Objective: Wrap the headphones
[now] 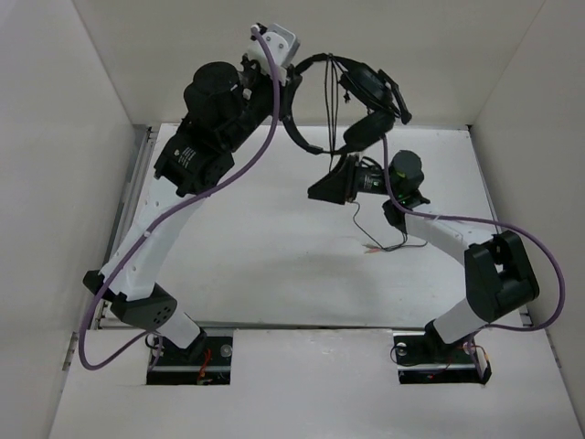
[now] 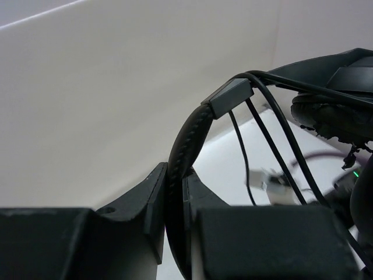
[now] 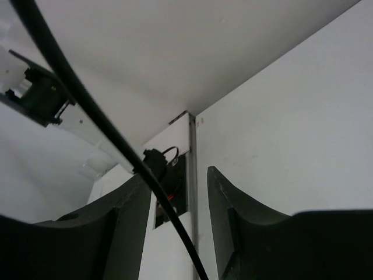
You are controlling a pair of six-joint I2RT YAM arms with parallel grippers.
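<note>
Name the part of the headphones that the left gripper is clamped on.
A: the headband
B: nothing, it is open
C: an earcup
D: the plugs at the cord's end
A: in the left wrist view, the left gripper has its two fingers closed on either side of the stitched, padded headband of the headphones.
</note>
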